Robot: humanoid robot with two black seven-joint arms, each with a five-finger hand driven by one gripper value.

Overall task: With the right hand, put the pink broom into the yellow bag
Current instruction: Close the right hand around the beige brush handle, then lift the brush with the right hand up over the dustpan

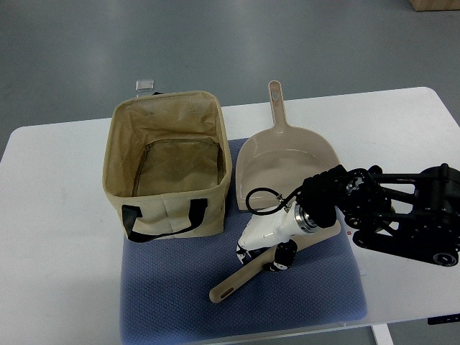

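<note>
The right arm [402, 215] is a black, open-framed assembly of struts and linkages. A silver metal collar [307, 219] forms its wrist, and a thin black cable [267, 195] loops above it. The robot hand [267, 241] has a glossy white shell with black finger segments.

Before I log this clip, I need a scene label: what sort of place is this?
Probably a lab or workshop test bench, not a home: a plain white table on bare grey floor, with a blue mat laid out under a yellow bag and dustpan.
</note>
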